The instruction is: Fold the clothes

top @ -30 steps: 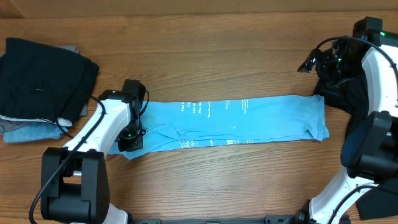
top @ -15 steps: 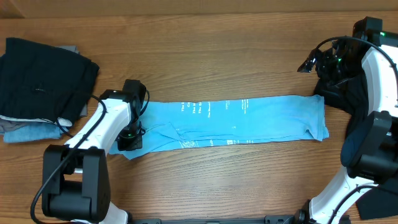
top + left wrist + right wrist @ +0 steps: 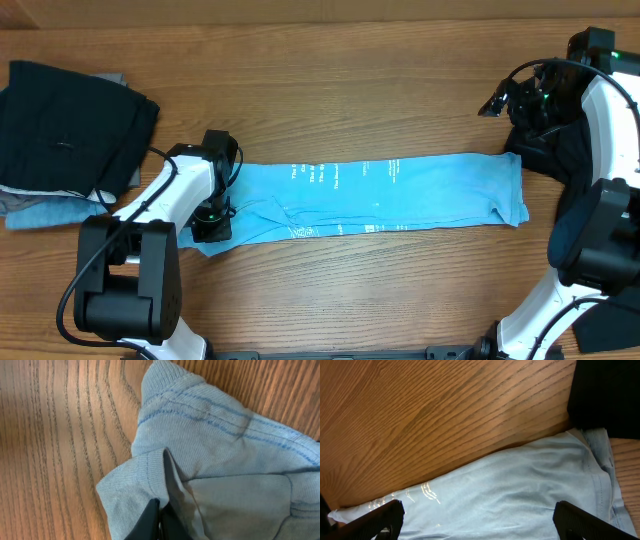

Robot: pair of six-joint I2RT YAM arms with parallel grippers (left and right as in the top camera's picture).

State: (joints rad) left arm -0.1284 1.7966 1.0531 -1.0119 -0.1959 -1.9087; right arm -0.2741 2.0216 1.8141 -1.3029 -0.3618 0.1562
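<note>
The clothes, a light sky-blue T-shirt with white lettering, lie folded into a long strip across the middle of the table. My left gripper sits low on the strip's left end. In the left wrist view its black fingers are shut on a raised fold of the shirt's hemmed edge. My right gripper hangs above the table beyond the strip's right end. It is open, with its fingers spread wide over the blue fabric and nothing between them.
A stack of folded black, grey and dull-blue garments lies at the far left. A plain black shirt lies under the right arm by the strip's right end, and shows as a black mass in the right wrist view.
My left gripper has closed on the shirt's left edge, and its arm shifted slightly right. The right arm and the shirt have not moved.
</note>
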